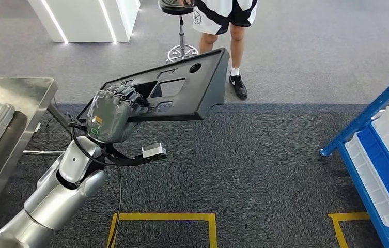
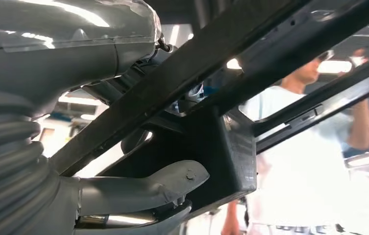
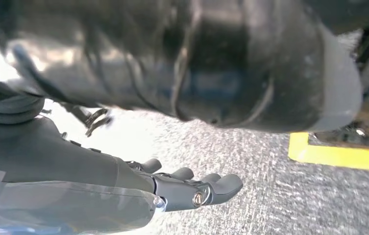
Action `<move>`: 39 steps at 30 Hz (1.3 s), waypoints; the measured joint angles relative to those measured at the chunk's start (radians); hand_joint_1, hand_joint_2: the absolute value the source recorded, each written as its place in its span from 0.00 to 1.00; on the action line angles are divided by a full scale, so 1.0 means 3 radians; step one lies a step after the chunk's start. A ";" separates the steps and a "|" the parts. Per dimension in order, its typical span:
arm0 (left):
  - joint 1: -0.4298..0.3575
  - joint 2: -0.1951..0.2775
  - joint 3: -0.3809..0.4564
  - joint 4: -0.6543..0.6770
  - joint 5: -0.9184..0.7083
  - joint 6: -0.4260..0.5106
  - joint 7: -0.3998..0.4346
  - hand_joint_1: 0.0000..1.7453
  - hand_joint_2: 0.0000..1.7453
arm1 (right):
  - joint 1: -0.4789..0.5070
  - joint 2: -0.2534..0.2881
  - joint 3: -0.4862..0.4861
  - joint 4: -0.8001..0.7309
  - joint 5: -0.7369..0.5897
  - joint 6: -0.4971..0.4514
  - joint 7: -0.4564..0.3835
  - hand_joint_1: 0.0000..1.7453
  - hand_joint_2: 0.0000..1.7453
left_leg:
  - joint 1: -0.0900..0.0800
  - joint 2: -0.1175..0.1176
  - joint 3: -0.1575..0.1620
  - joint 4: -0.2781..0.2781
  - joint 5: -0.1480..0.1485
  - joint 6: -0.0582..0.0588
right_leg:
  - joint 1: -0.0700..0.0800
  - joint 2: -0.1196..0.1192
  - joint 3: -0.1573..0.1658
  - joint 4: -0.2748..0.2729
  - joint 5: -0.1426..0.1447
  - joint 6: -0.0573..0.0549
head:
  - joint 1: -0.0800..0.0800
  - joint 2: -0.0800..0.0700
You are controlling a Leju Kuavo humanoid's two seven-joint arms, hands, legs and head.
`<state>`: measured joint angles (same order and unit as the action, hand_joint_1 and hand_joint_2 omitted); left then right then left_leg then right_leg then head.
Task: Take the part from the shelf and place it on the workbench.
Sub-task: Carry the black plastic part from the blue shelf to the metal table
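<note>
Part, a flat black plastic panel with cut-outs [image 1: 182, 85], was gripped at one edge by the left hand [image 1: 113, 114] and carried above the carpet (steel tabletop [image 1: 11, 95] just leftward), while the right hand [image 3: 192, 188] hung open, holding nothing.

No words, brands or numbers can be read anywhere. The small stickers on the back of the grey-covered left hand [image 1: 112, 116] are too blurred to read.
</note>
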<state>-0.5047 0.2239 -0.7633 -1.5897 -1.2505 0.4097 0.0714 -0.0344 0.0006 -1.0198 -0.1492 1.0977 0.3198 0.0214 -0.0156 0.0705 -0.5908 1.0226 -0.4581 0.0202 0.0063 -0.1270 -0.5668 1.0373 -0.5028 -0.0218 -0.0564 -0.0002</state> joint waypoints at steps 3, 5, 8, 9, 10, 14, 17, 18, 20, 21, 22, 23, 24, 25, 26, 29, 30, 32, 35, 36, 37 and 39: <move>-0.0073 -0.0040 -0.0013 0.0028 0.0061 -0.0044 0.0042 1.00 1.00 | -0.0008 -0.0033 0.0006 -0.0001 0.0044 0.0020 0.0015 0.00 0.00 | 0.0034 -0.0122 0.0030 -0.0084 0.0059 0.0047 | -0.0017 0.0126 -0.0026 0.0108 -0.0096 0.0044 | 0.0004 0.0000; -0.0150 -0.0067 -0.0019 0.0054 0.0102 -0.0056 0.0067 1.00 1.00 | -0.0001 -0.0049 0.0014 0.0000 0.0072 0.0028 0.0025 0.00 0.00 | 0.0044 -0.0202 0.0033 -0.0105 0.0080 0.0065 | -0.0036 0.0334 -0.0195 0.0462 -0.0286 0.0059 | 0.0007 0.0000; -0.0185 -0.0061 -0.0024 0.0073 0.0147 0.0001 0.0081 1.00 1.00 | 0.0013 -0.0058 0.0041 0.0000 0.0138 -0.0004 0.0051 0.00 0.00 | 0.0045 -0.0342 0.0027 -0.0088 0.0080 0.0065 | -0.0046 0.0406 -0.0422 0.0868 -0.0376 0.0072 | 0.0008 0.0001; -0.0167 -0.0025 -0.0022 0.0060 0.0157 0.0041 0.0082 1.00 1.00 | 0.0015 -0.0055 0.0058 0.0000 0.0161 -0.0036 0.0055 0.00 0.00 | 0.0049 -0.0397 0.0028 -0.0075 0.0074 0.0057 | -0.0053 0.0418 -0.0395 0.0780 -0.0277 0.0073 | 0.0008 0.0000; -0.0135 0.0032 -0.0016 0.0027 0.0175 0.0091 0.0082 1.00 1.00 | 0.0018 -0.0041 0.0079 0.0000 0.0185 -0.0082 0.0050 0.00 0.00 | 0.0054 -0.0451 0.0028 -0.0055 0.0065 0.0043 | -0.0063 0.0450 -0.0319 0.0591 -0.0136 0.0073 | 0.0009 0.0000; 0.0080 0.0426 0.0158 -0.0208 0.0339 0.0283 0.0005 1.00 1.00 | 0.0020 0.0053 0.0149 0.0006 0.0245 -0.0270 -0.0094 0.00 0.00 | 0.0072 -0.0566 -0.0014 0.0021 0.0022 -0.0047 | -0.0082 0.0686 -0.0105 0.0096 0.0042 0.0065 | 0.0005 0.0000; 0.0185 0.0634 0.0331 -0.0328 0.0398 0.0307 -0.0069 1.00 1.00 | 0.0007 0.0092 0.0192 0.0011 0.0265 -0.0291 -0.0173 0.00 0.00 | 0.0085 -0.0605 -0.0047 0.0042 0.0017 -0.0087 | -0.0067 0.0556 -0.0095 0.0082 0.0048 0.0011 | 0.0004 0.0000; 0.0203 0.0674 0.0364 -0.0357 0.0399 0.0306 -0.0079 1.00 1.00 | 0.0004 0.0099 0.0201 0.0011 0.0266 -0.0282 -0.0194 0.00 0.00 | 0.0081 -0.0540 -0.0087 0.0120 -0.0031 -0.0098 | -0.0068 0.0505 -0.0089 0.0074 0.0049 -0.0009 | 0.0002 0.0000; 0.0238 0.0726 0.0420 -0.0410 0.0393 0.0300 -0.0088 1.00 1.00 | 0.0003 0.0103 0.0214 0.0011 0.0265 -0.0245 -0.0240 0.00 0.00 | 0.0073 -0.0352 -0.0252 0.0467 -0.0213 -0.0121 | -0.0057 0.0407 -0.0083 0.0064 0.0046 -0.0042 | -0.0003 0.0000; 0.0262 0.0743 0.0443 -0.0430 0.0390 0.0295 -0.0089 1.00 1.00 | 0.0004 0.0099 0.0219 0.0011 0.0260 -0.0228 -0.0260 0.00 0.00 | 0.0076 -0.0298 -0.0361 0.0696 -0.0312 -0.0129 | -0.0049 0.0362 -0.0084 0.0063 0.0042 -0.0052 | -0.0005 -0.0001; 0.0293 0.0756 0.0467 -0.0446 0.0387 0.0289 -0.0089 1.00 1.00 | 0.0004 0.0096 0.0222 0.0011 0.0249 -0.0229 -0.0272 0.00 0.00 | 0.0079 -0.0275 -0.0451 0.0881 -0.0374 -0.0133 | -0.0041 0.0320 -0.0084 0.0063 0.0038 -0.0058 | -0.0005 0.0000; 0.0325 0.0766 0.0492 -0.0455 0.0386 0.0285 -0.0090 1.00 1.00 | 0.0003 0.0092 0.0223 0.0010 0.0233 -0.0243 -0.0275 0.00 0.00 | 0.0080 -0.0264 -0.0495 0.0971 -0.0379 -0.0130 | -0.0033 0.0278 -0.0082 0.0063 0.0034 -0.0063 | -0.0005 0.0000; 0.0352 0.0773 0.0520 -0.0462 0.0386 0.0282 -0.0093 1.00 1.00 | 0.0003 0.0094 0.0223 0.0010 0.0213 -0.0269 -0.0270 0.00 0.00 | 0.0079 -0.0255 -0.0471 0.0923 -0.0321 -0.0120 | -0.0025 0.0236 -0.0079 0.0063 0.0029 -0.0068 | -0.0005 0.0000; 0.0371 0.0777 0.0548 -0.0468 0.0387 0.0282 -0.0098 1.00 1.00 | 0.0003 0.0101 0.0223 0.0010 0.0190 -0.0299 -0.0259 0.00 0.00 | 0.0073 -0.0232 -0.0383 0.0751 -0.0218 -0.0104 | -0.0017 0.0194 -0.0072 0.0063 0.0023 -0.0070 | -0.0005 0.0000; 0.0380 0.0778 0.0575 -0.0474 0.0388 0.0283 -0.0105 1.00 1.00 | 0.0003 0.0110 0.0222 0.0010 0.0170 -0.0323 -0.0245 0.00 0.00 | 0.0057 -0.0150 -0.0258 0.0504 -0.0111 -0.0078 | -0.0009 0.0154 -0.0063 0.0062 0.0017 -0.0070 | -0.0005 0.0000; 0.0378 0.0767 0.0644 -0.0486 0.0389 0.0290 -0.0124 1.00 1.00 | 0.0005 0.0148 0.0208 0.0012 0.0108 -0.0369 -0.0211 0.00 0.00 | -0.0018 0.0081 -0.0027 0.0040 0.0012 -0.0012 | 0.0015 0.0045 -0.0040 0.0053 -0.0001 -0.0047 | -0.0005 0.0000; 0.0378 0.0760 0.0661 -0.0487 0.0389 0.0293 -0.0132 1.00 1.00 | 0.0003 0.0160 0.0200 0.0012 0.0088 -0.0377 -0.0203 0.00 0.00 | -0.0030 0.0061 -0.0025 0.0024 0.0010 -0.0002 | 0.0019 0.0004 -0.0032 0.0046 -0.0004 -0.0036 | -0.0005 0.0000; 0.0381 0.0746 0.0686 -0.0487 0.0387 0.0299 -0.0149 1.00 1.00 | -0.0005 0.0177 0.0186 0.0013 0.0056 -0.0389 -0.0189 0.00 0.00 | -0.0014 -0.0036 -0.0004 -0.0022 0.0039 0.0023 | 0.0015 -0.0020 -0.0008 0.0048 -0.0024 -0.0004 | -0.0005 0.0000; 0.0365 0.0703 0.0705 -0.0486 0.0385 0.0306 -0.0157 1.00 1.00 | 0.0004 0.0188 0.0171 0.0017 0.0036 -0.0402 -0.0182 0.00 0.00 | 0.0021 -0.0166 0.0025 -0.0084 0.0083 0.0058 | -0.0014 0.0289 -0.0143 0.0383 -0.0220 0.0044 | -0.0002 0.0000; 0.0361 0.0688 0.0708 -0.0486 0.0385 0.0308 -0.0157 1.00 1.00 | 0.0010 0.0189 0.0166 0.0019 0.0034 -0.0403 -0.0182 0.00 0.00 | 0.0025 -0.0212 0.0023 -0.0085 0.0087 0.0066 | -0.0020 0.0368 -0.0254 0.0602 -0.0319 0.0053 | -0.0002 0.0000; 0.0363 0.0672 0.0709 -0.0484 0.0385 0.0308 -0.0157 1.00 1.00 | 0.0013 0.0191 0.0161 0.0022 0.0033 -0.0404 -0.0182 0.00 0.00 | 0.0025 -0.0259 0.0021 -0.0082 0.0087 0.0067 | -0.0025 0.0398 -0.0359 0.0795 -0.0386 0.0061 | -0.0001 0.0000; 0.0375 0.0654 0.0710 -0.0479 0.0386 0.0308 -0.0161 1.00 1.00 | 0.0017 0.0191 0.0156 0.0024 0.0030 -0.0406 -0.0181 0.00 0.00 | 0.0027 -0.0363 0.0022 -0.0070 0.0083 0.0065 | -0.0036 0.0410 -0.0441 0.0897 -0.0335 0.0075 | -0.0001 0.0000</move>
<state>-0.3921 0.4201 -0.5502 -1.7335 -1.1347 0.5022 0.0233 -0.0292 0.0580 -0.9730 -0.1419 1.1067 0.1981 -0.0329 -0.0076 -0.0383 -0.5843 1.0016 -0.4331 0.0396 -0.0044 -0.0039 -0.6990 1.3063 -0.6033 0.0007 -0.0567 -0.0001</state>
